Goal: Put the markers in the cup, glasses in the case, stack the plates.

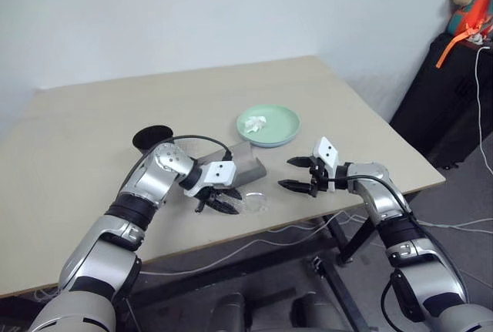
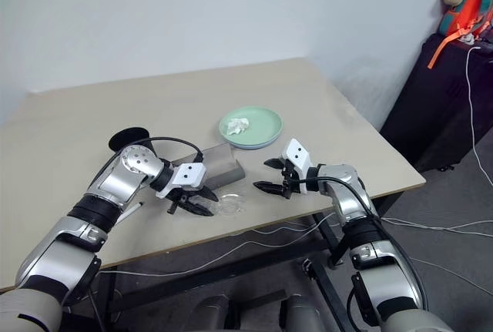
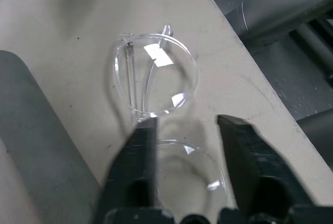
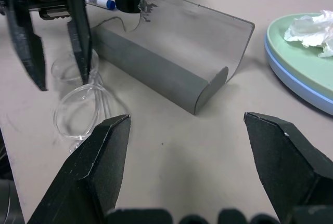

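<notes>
Head view: our left claw (image 1: 218, 199) stands apart over the glasses (image 1: 251, 202), just beside the open case (image 1: 248, 164). Right wrist view: right claw (image 4: 186, 146) apart, empty. We risk clear lenses slipping off the desk (image 1: 92, 139) edge.

plates (image 4: 299, 86): 2, stacked
case (image 4: 171, 63): 1
glasses (image 3: 156, 76): 1
cup (image 1: 152, 138): 1
markers (image 4: 99, 1): 1 seen
crumpled paper (image 4: 312, 29): 1

case (image 4: 156, 70) grey | plates (image 1: 267, 125) mint over blue | cup (image 1: 152, 138) black | glasses (image 3: 156, 76) clear
</notes>
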Available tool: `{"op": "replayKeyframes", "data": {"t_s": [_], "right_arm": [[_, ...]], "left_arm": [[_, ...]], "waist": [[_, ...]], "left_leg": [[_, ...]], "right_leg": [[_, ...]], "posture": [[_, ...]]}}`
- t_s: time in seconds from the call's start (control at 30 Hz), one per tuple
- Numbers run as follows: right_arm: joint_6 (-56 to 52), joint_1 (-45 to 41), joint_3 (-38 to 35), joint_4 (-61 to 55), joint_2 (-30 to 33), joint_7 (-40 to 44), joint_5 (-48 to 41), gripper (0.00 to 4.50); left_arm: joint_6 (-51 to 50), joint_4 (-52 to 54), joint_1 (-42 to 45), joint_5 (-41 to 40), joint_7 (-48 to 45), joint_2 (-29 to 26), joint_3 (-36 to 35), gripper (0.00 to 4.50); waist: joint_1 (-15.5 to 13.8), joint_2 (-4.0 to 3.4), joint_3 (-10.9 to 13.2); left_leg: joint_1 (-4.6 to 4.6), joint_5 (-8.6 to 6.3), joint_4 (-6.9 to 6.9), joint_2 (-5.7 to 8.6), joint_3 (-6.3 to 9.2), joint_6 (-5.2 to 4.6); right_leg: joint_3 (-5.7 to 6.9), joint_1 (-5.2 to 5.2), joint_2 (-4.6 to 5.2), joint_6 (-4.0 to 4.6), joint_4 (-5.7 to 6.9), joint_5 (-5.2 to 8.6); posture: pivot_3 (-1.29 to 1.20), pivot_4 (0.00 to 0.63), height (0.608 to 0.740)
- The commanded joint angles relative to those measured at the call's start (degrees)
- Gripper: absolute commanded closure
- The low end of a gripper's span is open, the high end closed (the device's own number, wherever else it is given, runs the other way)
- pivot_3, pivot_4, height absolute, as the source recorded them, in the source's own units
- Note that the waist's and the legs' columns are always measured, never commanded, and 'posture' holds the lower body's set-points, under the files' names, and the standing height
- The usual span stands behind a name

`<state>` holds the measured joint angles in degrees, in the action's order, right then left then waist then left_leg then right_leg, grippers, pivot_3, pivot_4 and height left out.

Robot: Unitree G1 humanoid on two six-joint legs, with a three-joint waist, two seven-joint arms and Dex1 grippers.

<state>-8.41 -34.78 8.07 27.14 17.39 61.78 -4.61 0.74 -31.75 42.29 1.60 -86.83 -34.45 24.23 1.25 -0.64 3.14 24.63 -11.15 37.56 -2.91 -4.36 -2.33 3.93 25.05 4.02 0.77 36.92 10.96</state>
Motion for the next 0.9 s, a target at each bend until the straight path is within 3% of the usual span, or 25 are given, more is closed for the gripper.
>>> {"op": "replayKeyframes", "data": {"t_s": [0.03,0.5,0.9], "right_arm": [[0.83,-1.42,-0.34,-1.1,-0.1,-0.34,-1.39,0.71],[1.53,-1.07,-0.28,-0.62,-0.43,-1.77,-1.18,0.71],[1.86,-1.0,-0.2,-0.45,-0.54,-2.62,-1.25,0.71]], "left_arm": [[-1.77,1.56,1.72,-0.77,-0.47,0.03,-1.61,2.62],[-4.45,2.28,4.96,-1.72,-0.99,0.92,-3.3,2.62],[1.51,-3.09,5.53,3.38,-0.16,2.11,-0.14,2.62]], "waist": [[0.02,0.0,0.0],[0.03,0.02,0.01],[-0.01,0.02,0.01]], "left_leg": [[0.0,0.0,0.03,0.0,0.01,0.0],[0.03,-0.01,0.13,0.01,0.09,-0.01],[0.03,-0.01,0.18,0.01,0.09,-0.01]], "right_leg": [[0.0,-0.01,0.0,0.0,0.01,0.0],[0.01,-0.07,-0.04,-0.01,0.02,0.0],[0.01,-0.09,-0.04,0.0,0.03,0.0]], "posture": [[0.0,0.0,0.74],[0.0,0.0,0.74],[0.0,0.0,0.74]]}}
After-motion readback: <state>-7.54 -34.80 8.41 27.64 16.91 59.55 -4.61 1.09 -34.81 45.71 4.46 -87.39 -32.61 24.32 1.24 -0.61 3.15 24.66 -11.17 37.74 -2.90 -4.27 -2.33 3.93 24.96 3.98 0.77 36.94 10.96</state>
